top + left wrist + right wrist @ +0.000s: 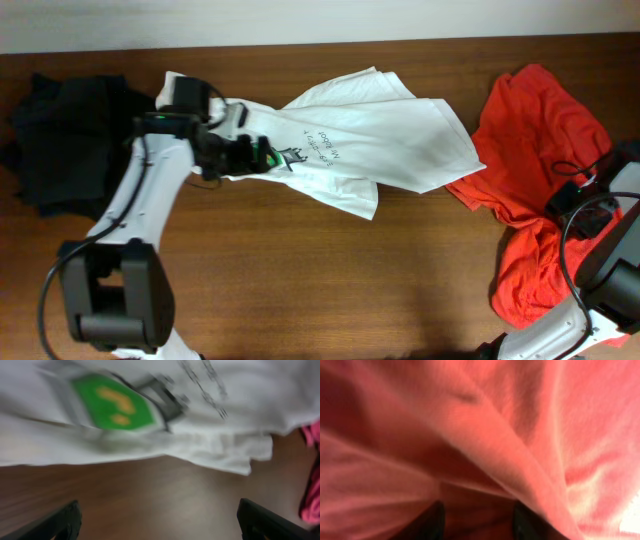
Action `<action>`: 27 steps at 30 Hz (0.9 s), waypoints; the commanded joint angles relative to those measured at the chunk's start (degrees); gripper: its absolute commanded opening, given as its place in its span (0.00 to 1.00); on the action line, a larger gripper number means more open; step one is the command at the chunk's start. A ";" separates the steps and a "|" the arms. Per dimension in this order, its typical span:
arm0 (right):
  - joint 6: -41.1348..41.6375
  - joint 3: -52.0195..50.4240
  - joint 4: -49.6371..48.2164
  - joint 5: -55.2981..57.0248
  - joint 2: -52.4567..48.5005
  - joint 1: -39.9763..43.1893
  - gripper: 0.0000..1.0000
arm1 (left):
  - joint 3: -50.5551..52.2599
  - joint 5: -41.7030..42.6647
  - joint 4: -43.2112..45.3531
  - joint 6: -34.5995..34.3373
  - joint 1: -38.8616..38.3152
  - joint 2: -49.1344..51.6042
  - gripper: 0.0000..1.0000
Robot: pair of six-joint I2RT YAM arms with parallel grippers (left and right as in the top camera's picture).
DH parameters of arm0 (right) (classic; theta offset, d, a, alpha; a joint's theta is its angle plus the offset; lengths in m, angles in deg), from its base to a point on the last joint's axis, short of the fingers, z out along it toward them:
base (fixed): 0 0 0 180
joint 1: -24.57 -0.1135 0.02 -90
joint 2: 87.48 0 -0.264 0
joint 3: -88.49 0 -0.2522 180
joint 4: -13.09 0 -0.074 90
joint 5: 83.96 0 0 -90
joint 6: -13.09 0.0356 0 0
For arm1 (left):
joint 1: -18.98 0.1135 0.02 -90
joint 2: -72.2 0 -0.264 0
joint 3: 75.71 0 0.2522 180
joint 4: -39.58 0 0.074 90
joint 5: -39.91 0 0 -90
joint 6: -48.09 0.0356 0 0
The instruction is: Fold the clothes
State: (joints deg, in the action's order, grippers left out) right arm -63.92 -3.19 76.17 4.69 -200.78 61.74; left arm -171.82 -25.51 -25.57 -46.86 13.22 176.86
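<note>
Your right gripper (482,522) sat buried in the orange-red cotton T-shirt (470,435), its jaws partly open, while your left gripper (160,520) held its jaws wide apart, the white cotton T-shirt (370,130) lying on the wooden table (330,280) just beyond them.

**White shirt above an open end effector**

We see everything here with some blur. A white T-shirt (210,442) fills the upper half of the view. Its green square print (112,404) sits upper left, with yellow-orange marks inside it and a black outline shape just to its right. Lines of dark text (207,385) run across the cloth at the upper right. The shirt's lower edge lies rumpled on the brown wooden tabletop (150,495). We find the left end effector (160,525) well above bare wood, its two dark fingertips (62,522) spread wide at the bottom corners. A red cloth (312,480) shows at the right edge.
</note>
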 commanded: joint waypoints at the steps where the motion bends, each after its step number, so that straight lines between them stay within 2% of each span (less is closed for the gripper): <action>1: 1.38 10.34 6.19 -4.83 -0.28 -0.42 0.55 | 2.08 2.19 0.52 -0.63 -7.04 3.85 0.99; 6: -2.10 22.49 16.35 -10.51 -0.22 -4.20 0.59 | 2.08 2.21 1.62 -5.42 -12.90 9.68 0.99; 12: -2.23 23.02 16.96 -10.47 -0.22 -10.45 0.60 | 2.08 1.36 7.52 -7.87 -16.79 13.88 0.99; 14: -2.23 23.02 17.27 -10.47 -0.22 -11.26 0.60 | 2.08 -1.99 9.94 -9.73 -17.62 14.49 0.95; 15: -2.21 23.02 17.57 -10.47 -0.22 -11.41 0.60 | 2.08 -1.84 11.56 -11.19 -18.14 15.32 0.77; 18: -2.23 23.02 18.16 -10.45 -0.22 -11.39 0.60 | 2.08 -1.81 12.50 -13.53 -19.52 17.51 0.50; 19: -2.23 23.02 18.25 -10.43 -0.22 -11.39 0.61 | 2.10 -1.64 11.87 -13.97 -19.93 18.21 0.37; 20: -2.23 23.02 18.23 -10.43 -0.22 -11.39 0.61 | 2.10 -1.68 10.47 -13.94 -20.24 18.36 0.13; 21: -2.23 23.02 18.23 -10.40 -0.22 -11.39 0.61 | 2.10 -1.70 8.81 -13.92 -20.24 18.34 0.00; 25: -2.25 22.99 18.27 -8.44 -0.24 -11.39 0.61 | 2.10 -7.45 -0.57 -13.84 -17.84 18.16 0.00; 27: -2.25 22.99 18.43 -8.09 -0.24 -11.39 0.62 | 2.10 -6.93 -2.71 -13.81 -14.56 17.73 0.00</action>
State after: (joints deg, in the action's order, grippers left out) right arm -65.58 18.87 94.38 -5.01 -201.43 50.61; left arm -170.79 -27.12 -26.05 -60.01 -5.78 193.30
